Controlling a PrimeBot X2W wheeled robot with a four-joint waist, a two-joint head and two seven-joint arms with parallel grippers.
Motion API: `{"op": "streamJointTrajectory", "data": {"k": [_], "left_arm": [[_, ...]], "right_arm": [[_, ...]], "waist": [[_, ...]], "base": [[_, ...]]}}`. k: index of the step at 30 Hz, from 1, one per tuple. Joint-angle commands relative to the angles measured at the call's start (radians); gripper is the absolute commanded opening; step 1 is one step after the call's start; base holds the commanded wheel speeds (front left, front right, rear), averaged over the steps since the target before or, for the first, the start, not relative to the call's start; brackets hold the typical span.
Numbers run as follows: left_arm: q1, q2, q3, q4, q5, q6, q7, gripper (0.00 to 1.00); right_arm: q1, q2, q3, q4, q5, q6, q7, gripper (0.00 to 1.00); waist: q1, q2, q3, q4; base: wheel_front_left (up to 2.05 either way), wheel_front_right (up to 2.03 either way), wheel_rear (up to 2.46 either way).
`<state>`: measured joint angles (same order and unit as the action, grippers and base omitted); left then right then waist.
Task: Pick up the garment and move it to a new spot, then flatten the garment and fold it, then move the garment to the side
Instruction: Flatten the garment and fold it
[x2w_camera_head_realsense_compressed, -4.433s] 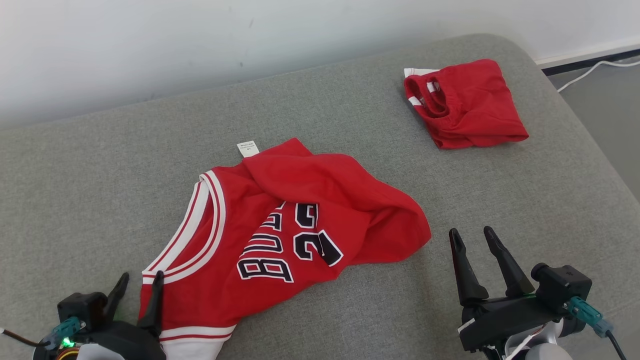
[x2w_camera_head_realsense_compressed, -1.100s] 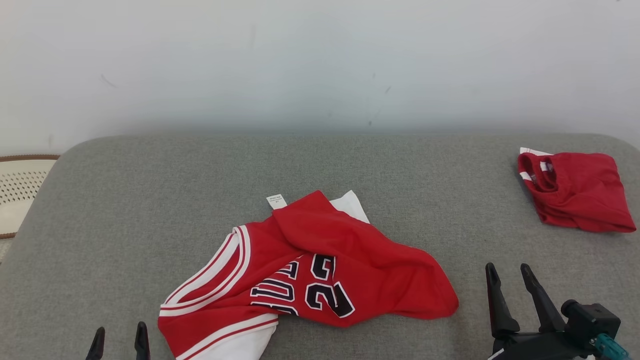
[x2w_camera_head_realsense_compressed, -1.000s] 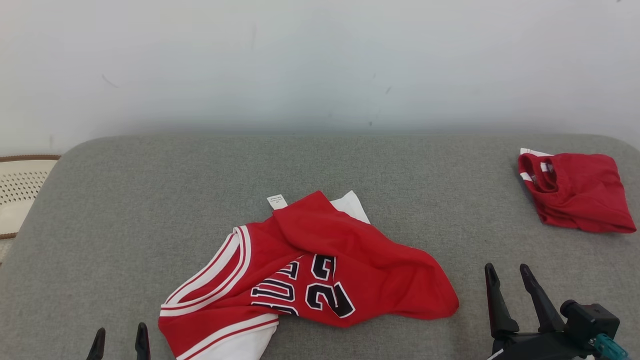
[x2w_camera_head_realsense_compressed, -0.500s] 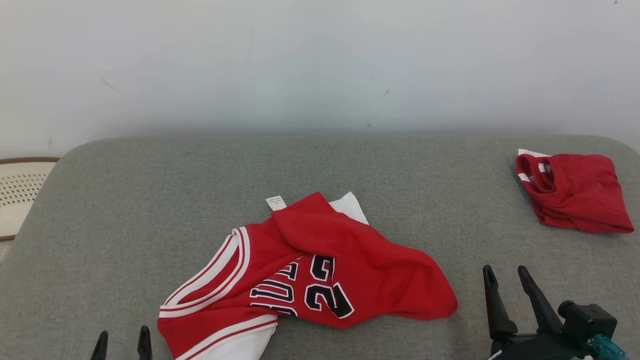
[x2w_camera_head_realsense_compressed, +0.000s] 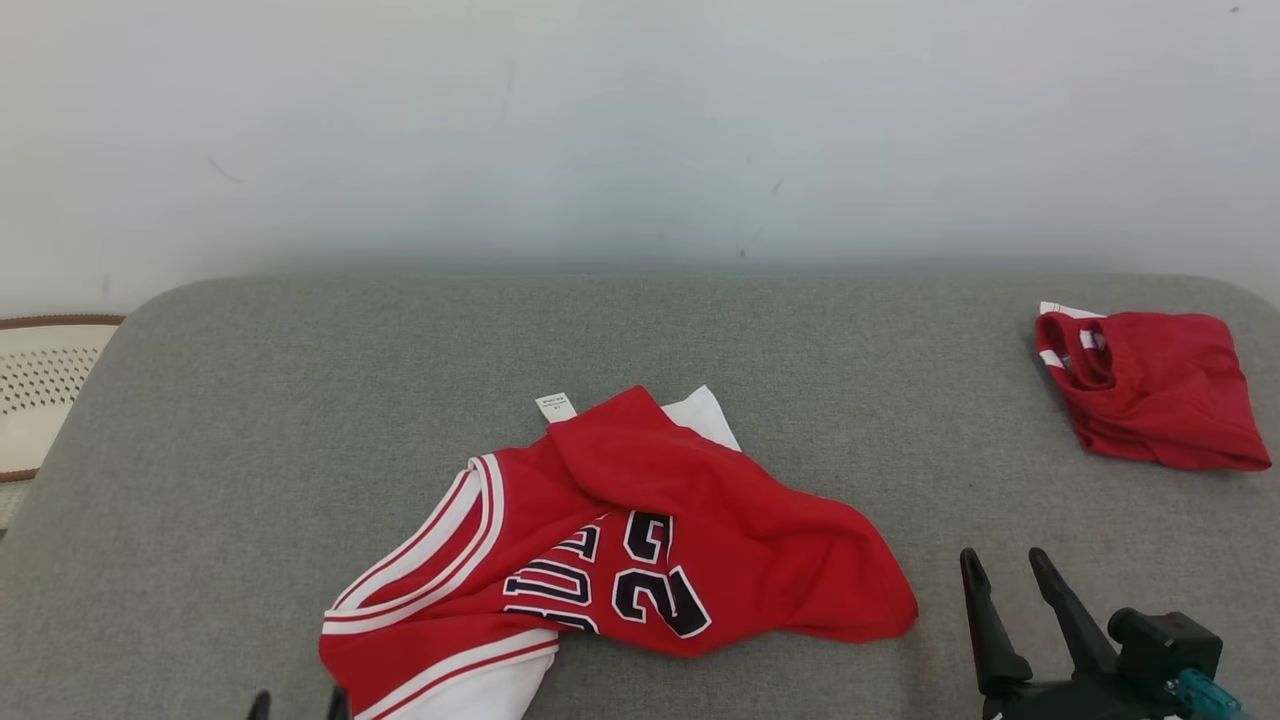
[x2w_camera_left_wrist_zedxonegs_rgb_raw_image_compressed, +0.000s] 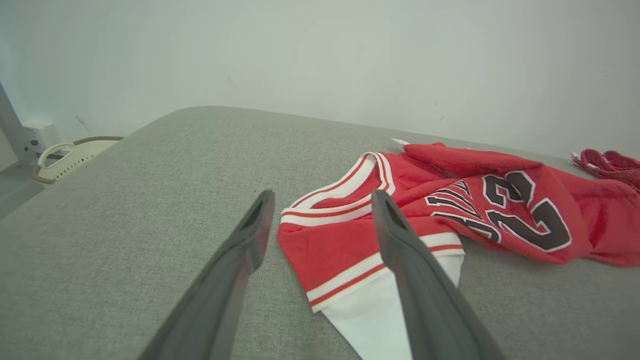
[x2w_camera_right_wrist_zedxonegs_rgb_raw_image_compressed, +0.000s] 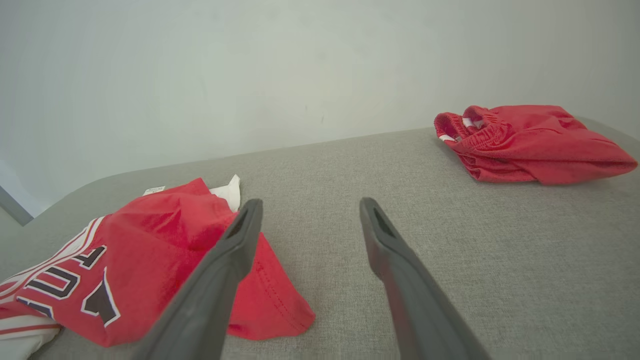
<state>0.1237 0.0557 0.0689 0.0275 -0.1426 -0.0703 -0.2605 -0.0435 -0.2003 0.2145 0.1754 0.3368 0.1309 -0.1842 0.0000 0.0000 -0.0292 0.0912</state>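
Note:
The garment (x2w_camera_head_realsense_compressed: 620, 560), a red jersey with white trim and dark numbers, lies crumpled on the grey cushion (x2w_camera_head_realsense_compressed: 300, 400), its white label at the far edge. My left gripper (x2w_camera_head_realsense_compressed: 298, 706) shows only as two fingertips at the bottom edge, just left of the jersey's striped hem. In the left wrist view that gripper (x2w_camera_left_wrist_zedxonegs_rgb_raw_image_compressed: 322, 202) stands open above the cushion, with the garment (x2w_camera_left_wrist_zedxonegs_rgb_raw_image_compressed: 450, 210) just ahead and to the right. My right gripper (x2w_camera_head_realsense_compressed: 1001, 558) is open and empty, right of the jersey's loose end. From the right wrist the gripper (x2w_camera_right_wrist_zedxonegs_rgb_raw_image_compressed: 310, 204) hovers over bare cushion, the garment (x2w_camera_right_wrist_zedxonegs_rgb_raw_image_compressed: 150, 250) to its left.
A folded red pair of shorts (x2w_camera_head_realsense_compressed: 1150, 390) lies at the far right of the cushion, also seen from the right wrist as shorts (x2w_camera_right_wrist_zedxonegs_rgb_raw_image_compressed: 530, 142). A cream perforated basket (x2w_camera_head_realsense_compressed: 40, 390) sits past the cushion's left end. A pale wall rises behind.
The left gripper's fingertips have sunk lower in the picture and shifted a little right; the right gripper sits slightly lower. The garment lies as before. The camera turned earlier.

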Motion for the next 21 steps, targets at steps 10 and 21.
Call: {"op": "streamJointTrajectory", "data": {"k": [10,21], "left_arm": [[0.048,-0.002,-0.109,0.084,-0.037,-0.035,-0.001,1.0],[0.032,0.008,-0.191,0.208,-0.079,-0.052,-0.002,1.0]], "right_arm": [[0.04,-0.044,0.049,0.013,0.035,0.0,0.058,1.0],[0.002,-0.076,0.097,0.073,0.062,0.0,0.075,1.0]], "waist": [[0.0,0.0,0.017,0.016],[0.0,0.0,0.066,0.021]], "base": [[0.0,0.0,0.0],[0.0,0.0,0.0]]}}
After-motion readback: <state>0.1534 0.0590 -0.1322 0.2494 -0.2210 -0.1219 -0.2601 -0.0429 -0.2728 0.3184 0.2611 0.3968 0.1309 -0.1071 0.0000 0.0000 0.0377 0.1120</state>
